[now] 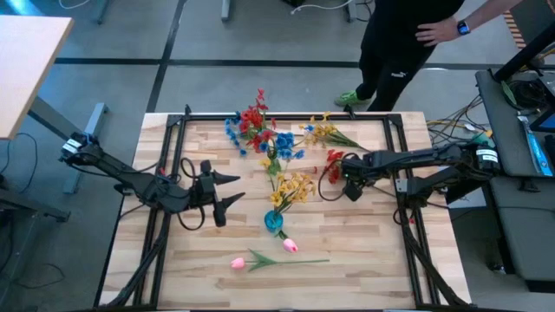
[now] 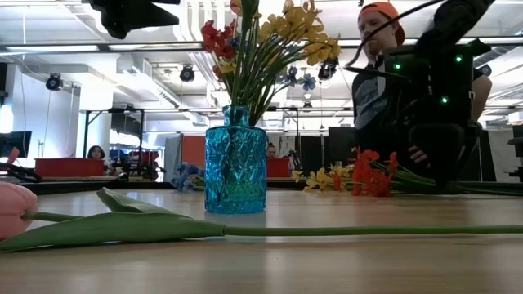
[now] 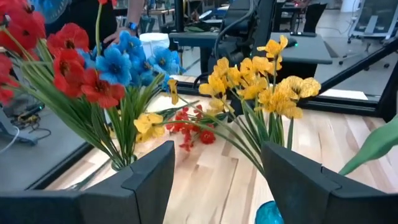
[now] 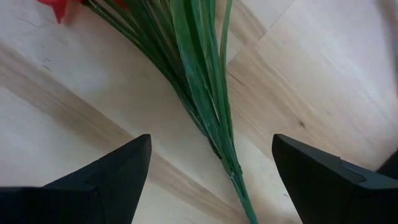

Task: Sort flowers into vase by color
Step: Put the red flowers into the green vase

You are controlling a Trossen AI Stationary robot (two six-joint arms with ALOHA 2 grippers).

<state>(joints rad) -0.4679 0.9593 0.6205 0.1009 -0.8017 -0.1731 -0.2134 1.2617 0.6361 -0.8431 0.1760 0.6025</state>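
Behind the wooden counter [image 1: 347, 251] a large workshop is spreading out, and a person in dark clothes [image 1: 399, 43] is standing at its far edge.

On the counter, the two dark arms are reaching in from both sides. The left pincer [image 1: 227, 191] is hovering near the middle with its fingers apart and nothing between them; it is pointing toward the vase, probably waiting for its turn. The right pincer [image 4: 208, 165] is hanging low over a red spray [image 1: 333, 163] that is lying flat on the wood. Its fingers are spread wide, one on each side of the green stem bundle [image 4: 205, 93], but they are not touching it, so nothing is being held. I judge it is lining up to close on the stems, because the thin stems are easier to pinch than the blossoms.

The blue glass vase [image 2: 235, 163] is standing upright near the centre and is carrying yellow flowers [image 1: 293, 186], their stems leaning outward. A mixed bunch of red and blue sprays [image 1: 256, 130] is resting at the far side, and a loose yellow spray [image 1: 328, 133] is lying beside it. It is not clear if the mixed bunch is standing in a second vase.

One pink tulip bud is lying on the near part of the counter, with its long stem [image 2: 343, 231] running flat in front of the vase, not yet sorted.
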